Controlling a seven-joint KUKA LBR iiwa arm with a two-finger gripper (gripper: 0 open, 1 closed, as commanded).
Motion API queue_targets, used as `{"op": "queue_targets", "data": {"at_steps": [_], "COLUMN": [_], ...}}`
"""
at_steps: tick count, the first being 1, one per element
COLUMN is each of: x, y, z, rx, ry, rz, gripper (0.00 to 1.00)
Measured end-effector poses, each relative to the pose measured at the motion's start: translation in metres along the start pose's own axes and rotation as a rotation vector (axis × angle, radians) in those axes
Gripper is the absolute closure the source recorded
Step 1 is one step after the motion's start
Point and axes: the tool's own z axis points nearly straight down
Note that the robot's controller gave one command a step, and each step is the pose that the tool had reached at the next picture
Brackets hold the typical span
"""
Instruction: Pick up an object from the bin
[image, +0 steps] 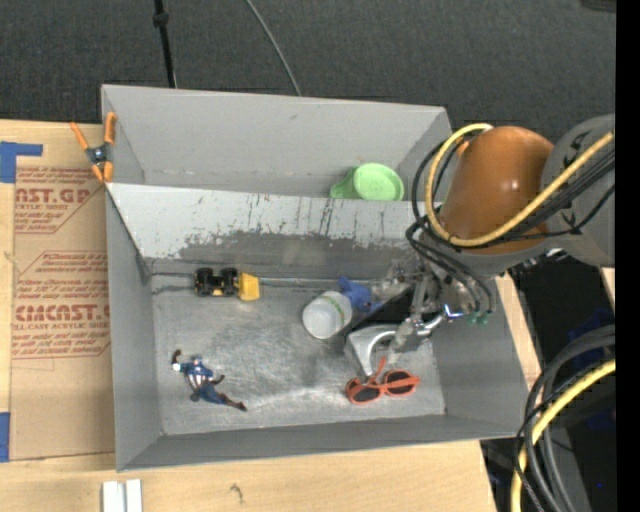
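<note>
- Near the bin's (131, 320) right wall, my pincer (406, 334) hangs above a white thing (367, 346), beside red sunglasses (382, 386).
- I cannot tell if it's apart or together.

One camera sits above the grey sheet-metal bin (270, 215) and looks down into it at a slight tilt from the bin's near side. The far wall therefore shows as a broad sloping face, and the near wall shrinks to a narrow strip. The camera is close enough for the bin to take up most of the view, with its whole floor visible. The robot arm's rounded orange cover (495, 185) comes in over the bin's right rim.
</note>
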Motion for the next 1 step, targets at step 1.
{"op": "queue_targets", "data": {"at_steps": [1], "x": [-0.0118], "y": [0.0074], "z": [-0.0431], "rx": [0.005], "ry": [-0.026], "rz": [-0.058], "gripper": [1.0]}}
